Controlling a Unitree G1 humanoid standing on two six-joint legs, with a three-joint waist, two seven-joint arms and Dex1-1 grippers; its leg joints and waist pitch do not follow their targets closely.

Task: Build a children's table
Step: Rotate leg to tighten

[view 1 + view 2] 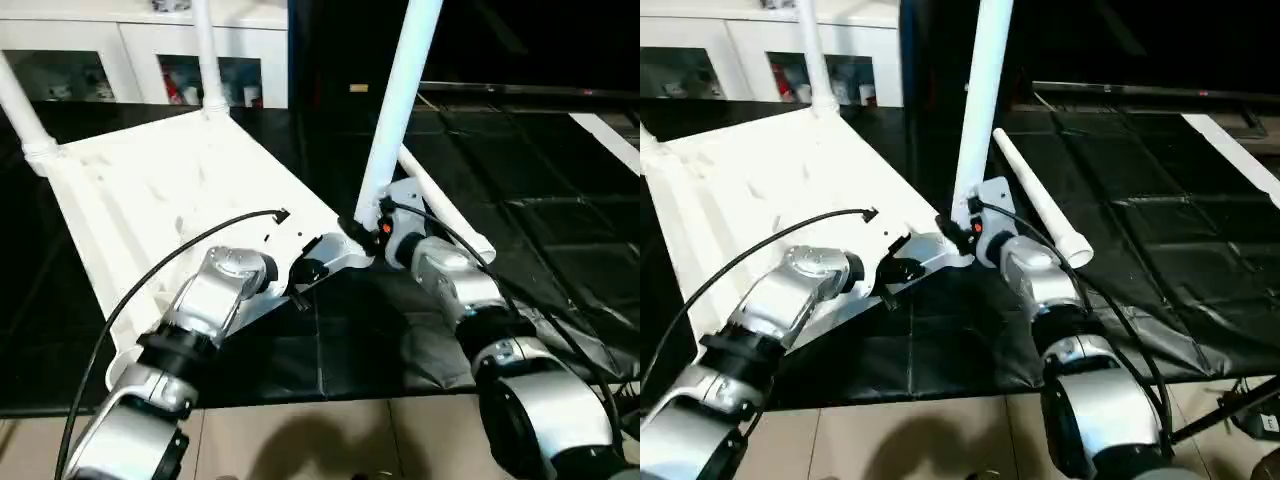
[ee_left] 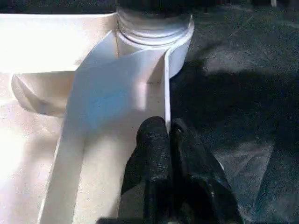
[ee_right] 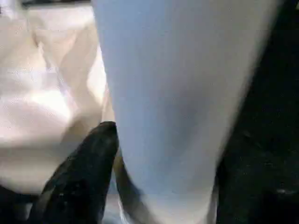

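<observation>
The white table top (image 1: 170, 190) lies upside down on a black mat, ribbed side up. Two white legs (image 1: 205, 55) stand in its far corner sockets. A third leg (image 1: 400, 100) stands upright at the near right corner socket (image 2: 154, 32). My right gripper (image 1: 365, 228) is shut on the base of this leg, one black finger (image 3: 86, 170) on each side. My left gripper (image 1: 305, 272) is shut on the top's thin rim just below that socket, fingertips (image 2: 156, 135) pinching the wall. The fourth leg (image 1: 1040, 200) lies loose on the mat to the right.
A white glass-door cabinet (image 1: 130, 60) stands behind the table top. The black mat (image 1: 520, 180) stretches to the right, with a white strip (image 1: 610, 135) at its far right edge. Beige floor (image 1: 300, 440) begins just in front of the mat.
</observation>
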